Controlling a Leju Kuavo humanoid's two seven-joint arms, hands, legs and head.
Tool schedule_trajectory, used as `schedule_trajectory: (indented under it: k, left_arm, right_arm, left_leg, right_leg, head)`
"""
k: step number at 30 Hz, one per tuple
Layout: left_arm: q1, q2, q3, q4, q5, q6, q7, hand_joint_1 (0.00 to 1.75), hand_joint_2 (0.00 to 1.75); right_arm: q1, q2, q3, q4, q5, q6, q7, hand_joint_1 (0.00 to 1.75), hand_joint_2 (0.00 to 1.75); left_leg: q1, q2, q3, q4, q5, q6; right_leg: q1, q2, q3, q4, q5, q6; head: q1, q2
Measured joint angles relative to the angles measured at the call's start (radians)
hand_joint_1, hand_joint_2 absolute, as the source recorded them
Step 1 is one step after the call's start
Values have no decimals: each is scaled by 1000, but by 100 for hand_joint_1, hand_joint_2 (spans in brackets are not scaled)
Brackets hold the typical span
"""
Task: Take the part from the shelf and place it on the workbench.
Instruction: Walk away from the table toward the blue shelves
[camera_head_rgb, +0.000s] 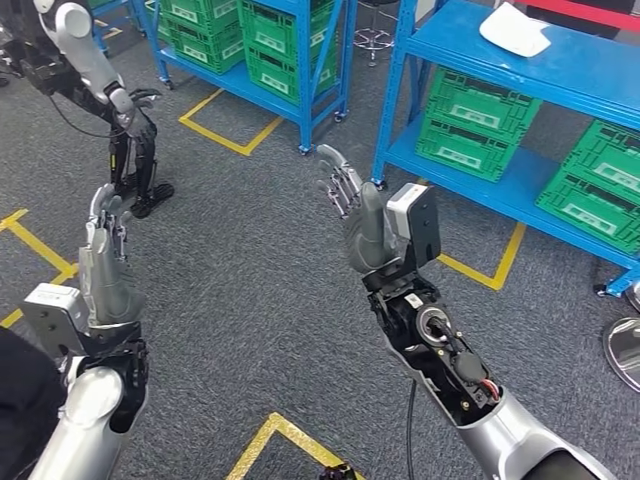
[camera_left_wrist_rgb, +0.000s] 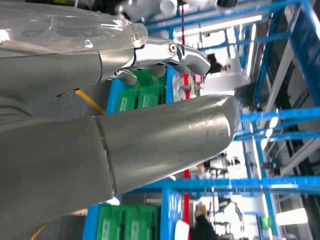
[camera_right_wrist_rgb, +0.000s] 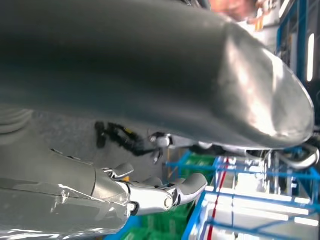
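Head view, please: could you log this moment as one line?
left robot hand open, empty | right robot hand open, empty | white part on blue shelf | stage: pick not begun

Even, bright overhead light in the head view, shadows soft; both wrist views blur close up, with blown-out ceiling strip lights (camera_left_wrist_rgb: 226, 25) and glare

The right hand (camera_right_wrist_rgb: 151, 125) reaches in with nothing held: a thick grey thumb (camera_right_wrist_rgb: 211, 80) stretches across much of the picture, and a shiny finger (camera_right_wrist_rgb: 166, 195) lies apart from it, extended. Between them shows grey floor (camera_right_wrist_rgb: 68, 130) with a dark robot part (camera_right_wrist_rgb: 120, 137) on it. Beyond stand blue shelves (camera_right_wrist_rgb: 241, 170) holding green crates (camera_right_wrist_rgb: 196, 162).
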Motion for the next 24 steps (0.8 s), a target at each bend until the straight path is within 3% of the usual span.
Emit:
schedule_trajectory:
  k: [1,2,4,6,8,10,12,14,15,16,17,19,21,23,24]
  left_arm:
    - [0,0,0,0,0,-1,0,0,0]
    - [0,0,0,0,0,-2,0,0,0]
    - [-1,0,0,0,0,-2,0,0,0]
    - [-2,0,0,0,0,-3,-1,0,0]
    - [-3,0,0,0,0,-3,-1,0,0]
    - [-7,0,0,0,0,-3,-3,0,0]
    - [-7,1,0,0,0,-3,-4,0,0]
    - [-4,2,0,0,0,-3,-4,0,0]
    - [-3,3,0,0,0,-3,-4,0,0]
    - [-2,4,0,0,0,-3,-4,0,0]
    - [-3,5,0,0,0,-3,-3,0,0]
    - [-6,5,0,0,0,-3,-3,0,0]
    - [-7,5,0,0,-1,-5,0,0,0]
    - [-9,4,0,0,-3,-11,2,0,0]
    - [-11,2,0,0,-3,-14,2,0,0]
  right_arm:
    - [0,0,1,1,0,0,0,0,0]
    - [0,0,1,1,0,-1,0,0,0]
    - [-1,0,2,1,0,-1,-1,0,0]
    - [-1,1,3,2,0,-1,-1,0,0]
    - [-2,2,4,2,0,0,-2,0,0]
    - [-6,4,4,2,0,1,-3,0,0]
    - [-9,6,4,2,0,2,-3,0,0]
    - [-9,7,5,3,0,3,-2,0,0]
    - [-9,7,5,3,0,3,-1,0,0]
    - [-9,7,5,3,0,3,-1,0,0]
    - [-9,7,5,3,0,3,-1,0,0]
    - [-10,7,5,3,0,2,1,0,0]
    - [-10,7,6,3,1,-1,4,0,0]
    - [-10,7,6,3,1,-6,7,0,0]
    - [-10,7,6,2,2,-9,8,0,0]
  left_leg:
    - [0,11,2,0,-3,-2]
    - [0,22,6,1,-6,-5]
    - [-5,41,12,3,-12,-13]
    - [-12,60,14,4,-15,-20]
    - [-11,75,16,7,-20,-30]
    - [-5,41,1,49,-50,-40]
    - [-1,-15,-61,176,-112,-45]
    - [-1,-33,-135,308,-153,-47]
    - [-1,-36,-150,326,-146,-45]
    - [-1,-38,-144,301,-120,-42]
    - [-1,-45,-117,236,-81,-38]
    - [0,-83,-48,85,-17,-29]
    - [-2,-101,-15,15,1,-24]
    - [-3,-80,-10,7,4,-19]
    - [-1,-69,-6,1,6,-14]
  right_leg:
    - [-1,-5,20,-38,26,1]
    - [-2,-18,58,-111,63,0]
    - [6,-65,129,-248,110,-8]
    - [16,-84,151,-292,115,-22]
    - [15,-54,151,-295,120,-37]
    - [12,-29,154,-300,125,-49]
    - [10,-5,153,-301,128,-58]
    - [12,22,151,-301,130,-62]
    - [13,37,151,-301,131,-63]
    - [13,51,151,-300,131,-63]
    - [13,66,152,-300,132,-62]
    - [14,92,150,-299,133,-58]
    - [12,113,144,-298,136,-49]
    - [9,131,139,-300,138,-37]
    - [10,121,133,-294,132,-32]
  head:
    - [4,0]
    - [10,0]
    - [18,0]
    - [16,0]
    - [11,0]
    - [6,0]
    - [-7,0]
    - [-19,0]
    - [-23,0]
    - [-25,0]
    - [-27,0]
    - [-29,0]
    - [-30,0]
    - [-30,0]
    - [-29,0]
